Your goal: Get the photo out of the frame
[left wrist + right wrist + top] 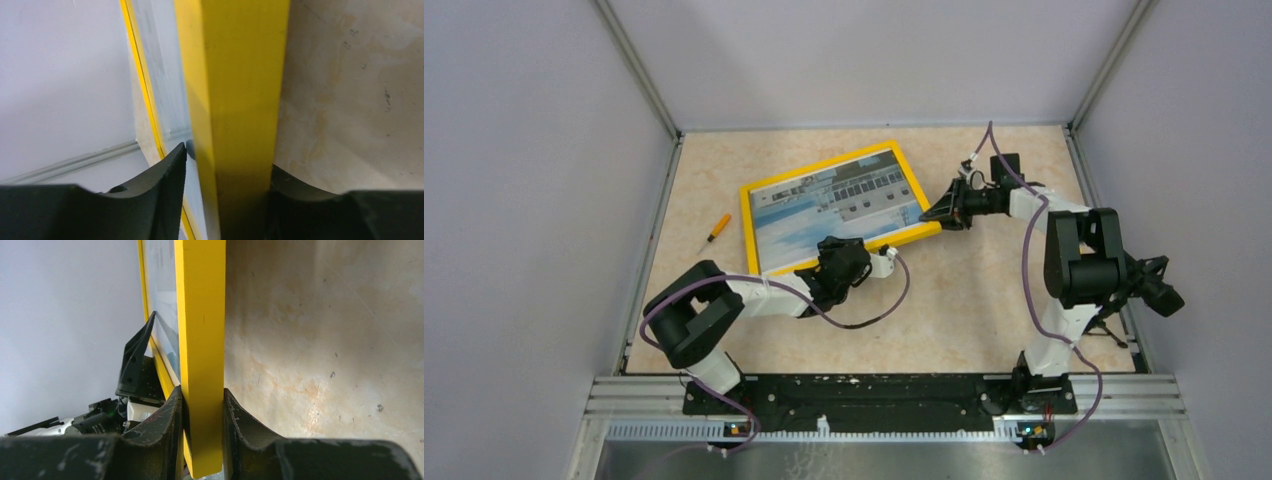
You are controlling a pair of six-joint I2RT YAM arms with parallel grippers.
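Note:
The frame (746, 225), with its bright yellow border, is face up at the middle back of the table. The photo (834, 205) of a white building, sky and water sits inside it. My left gripper (856, 255) is opening around the frame's near edge; in the left wrist view the gripper (227, 170) has one finger on each side of the yellow border (240, 90). My right gripper (934, 212) is shut on the frame's right edge, clamping the border (202, 340) on both faces in the right wrist view, where the gripper (202, 405) shows. The frame is lifted at its near right corner.
A small screwdriver (716, 228) with an orange handle lies on the table left of the frame. Grey walls enclose the table on the left, back and right. The left arm's wrist (135, 370) shows beyond the frame in the right wrist view.

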